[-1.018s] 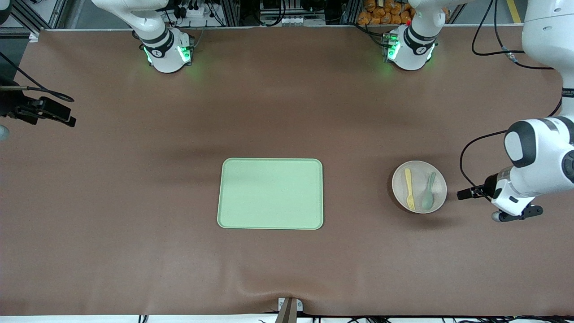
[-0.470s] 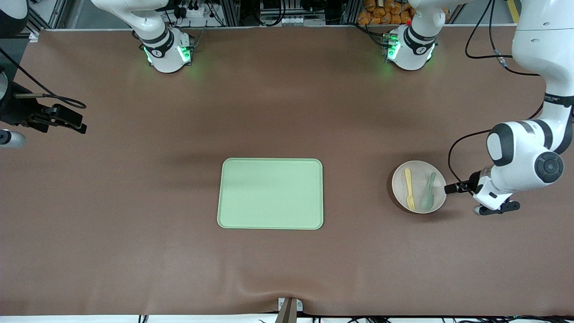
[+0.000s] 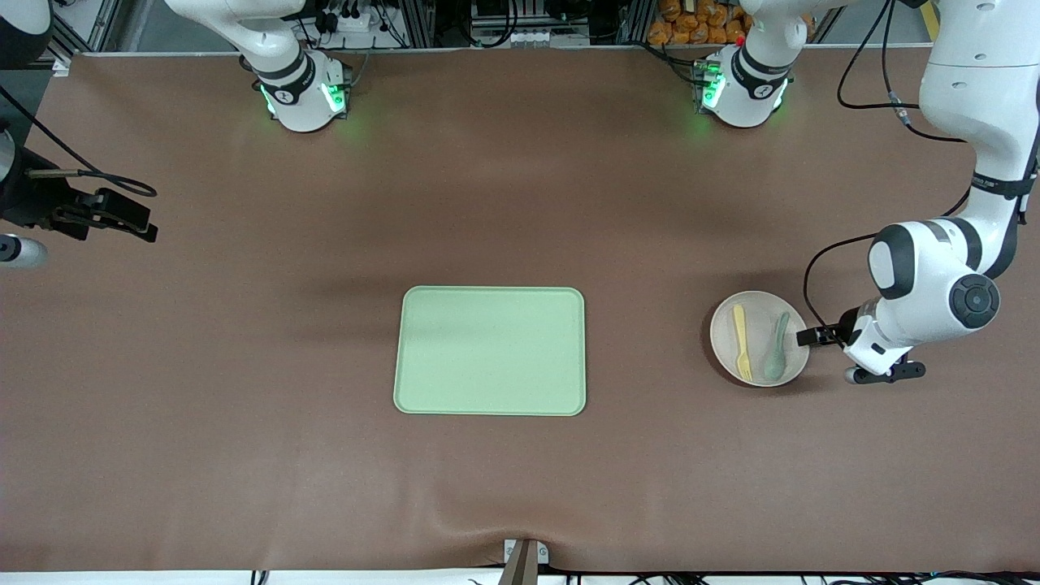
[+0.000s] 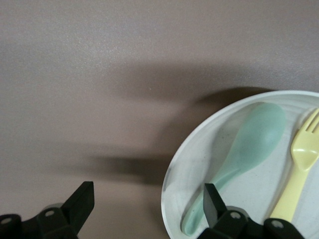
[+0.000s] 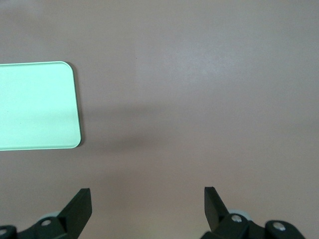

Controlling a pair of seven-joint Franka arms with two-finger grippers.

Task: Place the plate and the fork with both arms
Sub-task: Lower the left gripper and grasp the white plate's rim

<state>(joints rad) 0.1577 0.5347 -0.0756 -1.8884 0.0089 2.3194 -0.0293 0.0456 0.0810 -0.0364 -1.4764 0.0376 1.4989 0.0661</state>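
Front view: plate [image 3: 759, 339] sits toward the left arm's end of the table, fork [image 3: 741, 341] and spoon [image 3: 776, 348] lying in it, tray [image 3: 490, 350] mid-table. Left gripper [image 3: 812, 336] is at the plate's rim. Right gripper [image 3: 122, 218] waits at the other end.

Left wrist view: fingers [image 4: 82, 202] spread wide, straddling the rim, holding nothing. Plate looks rigid, light, probably slick; the rim is the grip point.

Right wrist view: right gripper [image 5: 147, 209] open, empty.

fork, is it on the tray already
No, the fork lies in the plate beside the spoon; the tray holds nothing.
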